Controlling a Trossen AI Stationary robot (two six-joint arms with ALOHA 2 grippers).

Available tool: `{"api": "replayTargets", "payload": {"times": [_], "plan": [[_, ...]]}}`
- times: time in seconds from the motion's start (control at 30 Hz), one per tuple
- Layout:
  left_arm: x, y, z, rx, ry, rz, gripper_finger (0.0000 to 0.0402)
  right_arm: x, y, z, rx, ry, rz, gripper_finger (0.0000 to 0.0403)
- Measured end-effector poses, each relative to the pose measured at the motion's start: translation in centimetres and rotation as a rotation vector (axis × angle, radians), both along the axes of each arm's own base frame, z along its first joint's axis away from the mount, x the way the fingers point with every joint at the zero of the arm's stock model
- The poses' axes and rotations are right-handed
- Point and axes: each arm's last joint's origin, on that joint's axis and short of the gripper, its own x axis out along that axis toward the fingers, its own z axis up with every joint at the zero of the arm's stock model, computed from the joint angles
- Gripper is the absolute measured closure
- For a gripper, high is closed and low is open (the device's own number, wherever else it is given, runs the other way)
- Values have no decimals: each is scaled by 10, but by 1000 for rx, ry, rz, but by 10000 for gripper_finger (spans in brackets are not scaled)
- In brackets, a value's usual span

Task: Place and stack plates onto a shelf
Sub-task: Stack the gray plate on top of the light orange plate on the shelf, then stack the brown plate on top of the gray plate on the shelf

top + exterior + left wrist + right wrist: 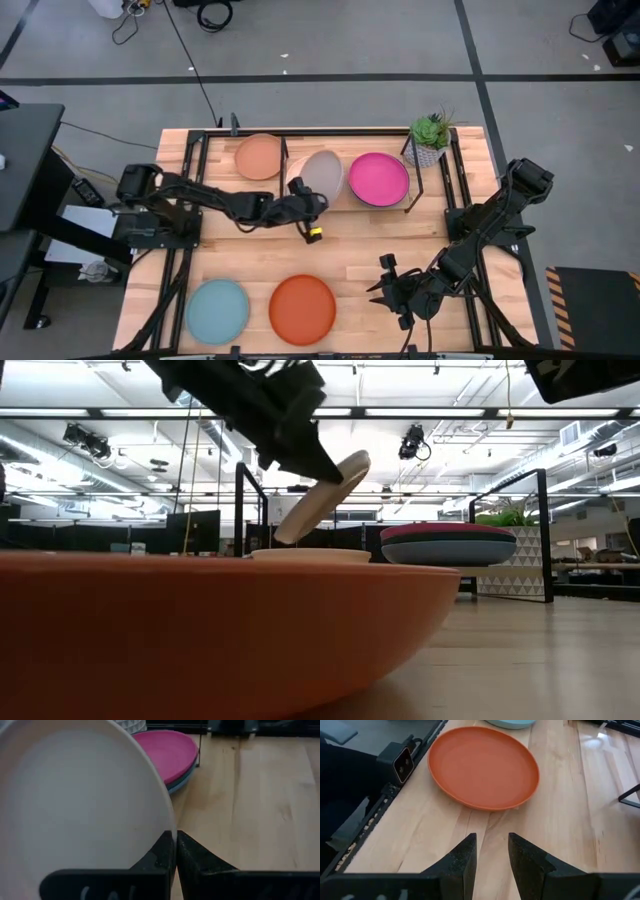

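Right now my left claw (309,207) is pinched tight on the rim of the cream plate (322,175), holding it tilted above the shelf (283,152), between the peach plate (259,156) and the magenta plate (378,179). I think such a thin edge grip could let the plate swing or slip as I lower it, and its far rim could knock the magenta stack beside it. It looks matte, shallow and round, plain pale cream. My right claw (384,287) waits with its fingers apart above the tabletop (350,250), near the orange plate (302,309). A light aqua plate (217,311) lies beside that one.
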Motion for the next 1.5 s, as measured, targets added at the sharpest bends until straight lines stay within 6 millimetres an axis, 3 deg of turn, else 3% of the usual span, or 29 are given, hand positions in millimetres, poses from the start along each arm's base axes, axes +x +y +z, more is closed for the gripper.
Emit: {"api": "replayTargets", "payload": {"times": [0.47,0.73,1.1,1.5], "plan": [[35,4,-12,35,286,31,385,0,0,0,-1,2,0,284],[34,8,-13,42,337,47,379,-1,-1,-2,2,10,-6,284],[33,9,-14,24,339,66,295,-1,0,-2,20,16,2,284],[33,9,-13,18,337,70,296,-1,0,-2,20,16,1,284]]}}
